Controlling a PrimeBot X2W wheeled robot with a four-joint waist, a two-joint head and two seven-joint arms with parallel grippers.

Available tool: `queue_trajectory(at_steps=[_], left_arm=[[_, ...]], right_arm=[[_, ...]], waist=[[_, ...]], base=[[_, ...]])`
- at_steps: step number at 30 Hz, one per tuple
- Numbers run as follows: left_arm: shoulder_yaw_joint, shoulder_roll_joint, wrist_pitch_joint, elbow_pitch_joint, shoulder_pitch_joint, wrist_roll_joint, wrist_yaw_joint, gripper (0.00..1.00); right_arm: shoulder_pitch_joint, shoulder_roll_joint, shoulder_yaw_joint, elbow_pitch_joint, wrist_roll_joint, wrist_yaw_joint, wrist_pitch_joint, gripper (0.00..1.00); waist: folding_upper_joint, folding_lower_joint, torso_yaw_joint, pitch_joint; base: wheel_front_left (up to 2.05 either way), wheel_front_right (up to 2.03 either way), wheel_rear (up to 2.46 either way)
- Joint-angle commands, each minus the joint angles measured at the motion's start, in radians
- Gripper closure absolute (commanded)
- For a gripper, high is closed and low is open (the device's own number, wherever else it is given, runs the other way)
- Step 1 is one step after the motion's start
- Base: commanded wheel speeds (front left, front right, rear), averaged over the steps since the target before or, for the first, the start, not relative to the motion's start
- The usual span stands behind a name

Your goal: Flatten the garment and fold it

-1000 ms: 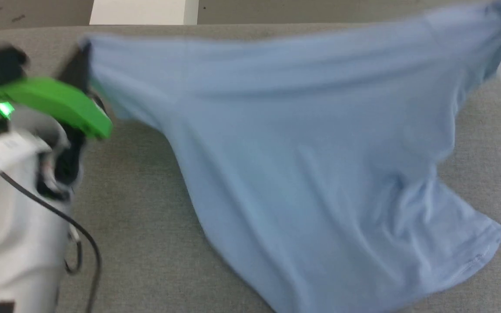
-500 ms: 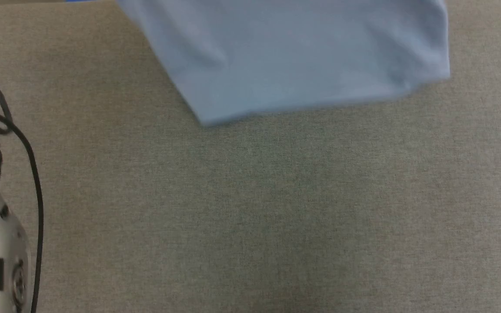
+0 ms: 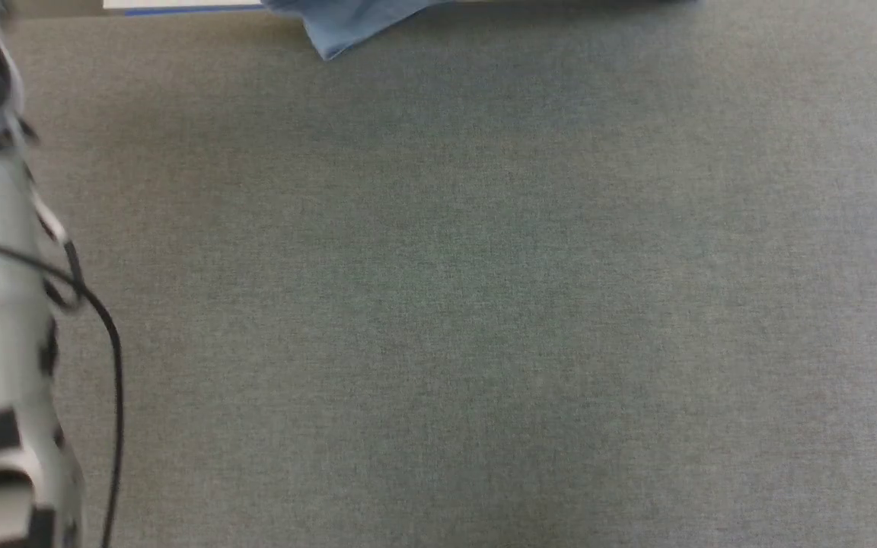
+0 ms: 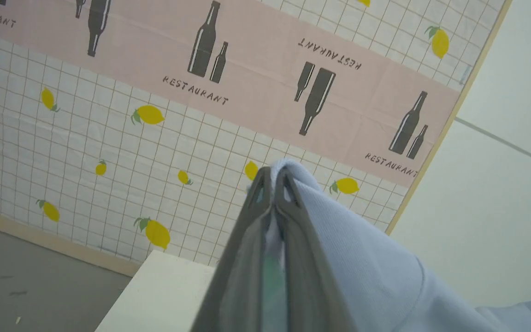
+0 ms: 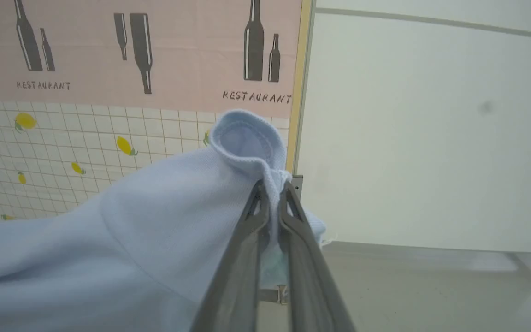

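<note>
The garment (image 5: 155, 221) was held up by both arms, a light blue, thin knit with a fine weave. The right gripper (image 5: 272, 193) had its jaws clamped on a stitched, rolled-over edge that curled above the tips. From there the cloth sagged away to that view's left, crossed by a faint seam. The left gripper (image 4: 274, 177) had its jaws pressed together on another fold, the fabric draping off to that view's right. In the head view one pointed corner showed at the top edge, by the far side of the grey worktop (image 3: 484, 304).
</note>
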Motion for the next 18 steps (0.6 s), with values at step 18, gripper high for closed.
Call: queue_trajectory(at_steps=[18], left_arm=[[-0.024,-0.035,0.310,-0.325,1.034,-0.168,0.105,1.00]], right_arm=[[0.922,0.059,-0.097,-0.286,0.190,-0.002,0.236,1.00]], waist=[[0.0000,-0.0001,0.026,-0.267]], base=[[0.00,0.00,0.00]])
